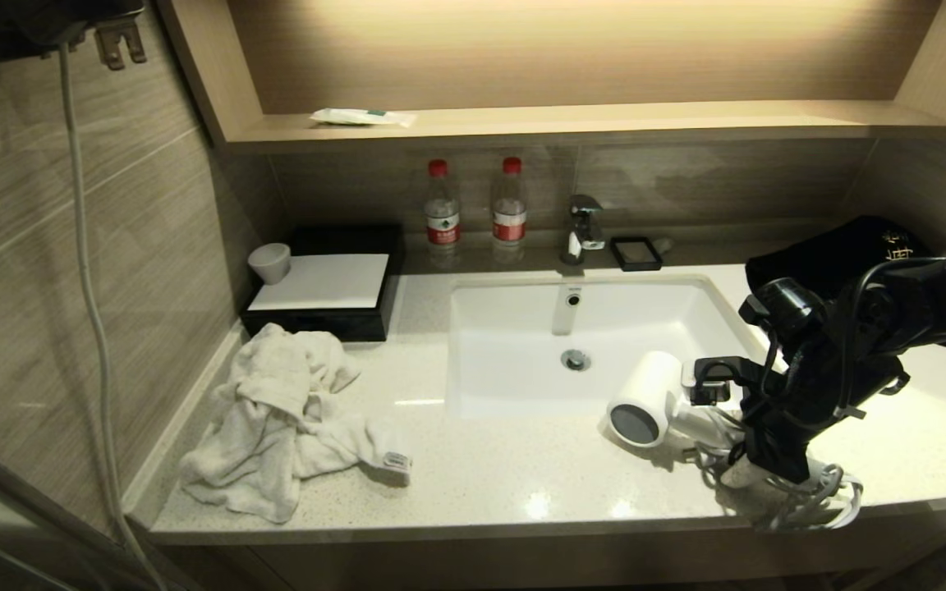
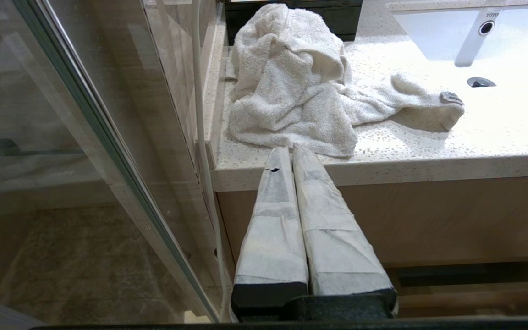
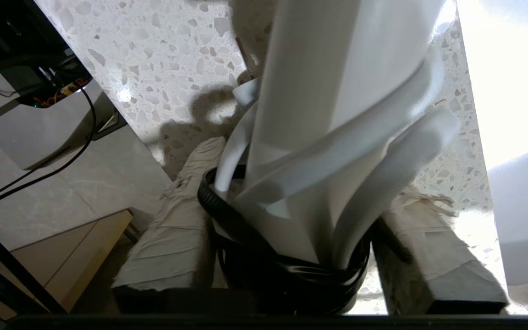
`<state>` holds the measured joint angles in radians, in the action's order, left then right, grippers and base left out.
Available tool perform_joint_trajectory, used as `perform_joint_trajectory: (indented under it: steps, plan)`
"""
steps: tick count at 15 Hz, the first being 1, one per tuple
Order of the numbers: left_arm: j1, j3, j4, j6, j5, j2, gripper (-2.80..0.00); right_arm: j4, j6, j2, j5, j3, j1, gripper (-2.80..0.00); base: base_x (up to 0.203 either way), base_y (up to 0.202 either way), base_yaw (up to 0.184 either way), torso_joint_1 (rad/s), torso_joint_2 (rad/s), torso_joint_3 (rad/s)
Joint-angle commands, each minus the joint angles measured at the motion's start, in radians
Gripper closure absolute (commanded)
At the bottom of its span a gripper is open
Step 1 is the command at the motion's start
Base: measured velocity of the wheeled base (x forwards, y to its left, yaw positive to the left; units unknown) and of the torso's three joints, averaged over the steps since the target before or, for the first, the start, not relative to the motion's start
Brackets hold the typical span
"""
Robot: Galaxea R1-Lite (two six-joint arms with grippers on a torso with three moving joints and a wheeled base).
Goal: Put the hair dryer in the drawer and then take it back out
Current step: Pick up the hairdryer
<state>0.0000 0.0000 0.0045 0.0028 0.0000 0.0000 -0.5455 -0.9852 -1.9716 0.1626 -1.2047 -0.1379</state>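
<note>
The white hair dryer (image 1: 645,398) lies on the counter at the sink's front right corner, its dark grey round end facing the front. Its handle (image 3: 328,91) runs between my right gripper's (image 1: 760,464) wrapped fingers (image 3: 177,229), which press on the handle, the white cord (image 1: 818,492) and the black strap (image 3: 245,229). My right gripper (image 3: 310,174) comes down on it from the right. My left gripper (image 2: 291,153) is shut and empty, held below the counter's front left corner. The drawer is out of view.
A crumpled white towel (image 1: 284,419) lies at the counter's left. The sink (image 1: 522,328), faucet (image 1: 584,226), two bottles (image 1: 442,205), a black box (image 1: 325,328) with a cup (image 1: 269,263) and a black bag (image 1: 834,246) fill the back. A glass door (image 2: 85,114) stands left of the cabinet front (image 2: 429,220).
</note>
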Motion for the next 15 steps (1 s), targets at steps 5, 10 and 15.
perform_joint_trajectory:
  steps: [5, 10, 15]
  plan:
    - [0.000, 0.002, 0.000, 0.000, 0.000, 0.002, 0.00, -0.002, 0.057, 0.132, 0.001, 0.035, 0.001, 0.00, 0.000, 0.000, 0.000, 0.000, 0.00, 0.000]
    - [0.000, 0.000, 0.000, 0.000, 0.000, 0.001, 0.00, -0.002, 0.278, 0.286, 0.001, 0.110, 0.001, 0.00, 0.000, 0.000, 0.000, 0.000, 0.00, 0.000]
    - [0.000, 0.000, 0.000, 0.000, 0.000, 0.002, 0.00, -0.002, 0.356, 0.443, -0.002, 0.201, 0.007, 0.00, 0.000, 0.000, 0.000, 0.000, 0.00, 0.000]
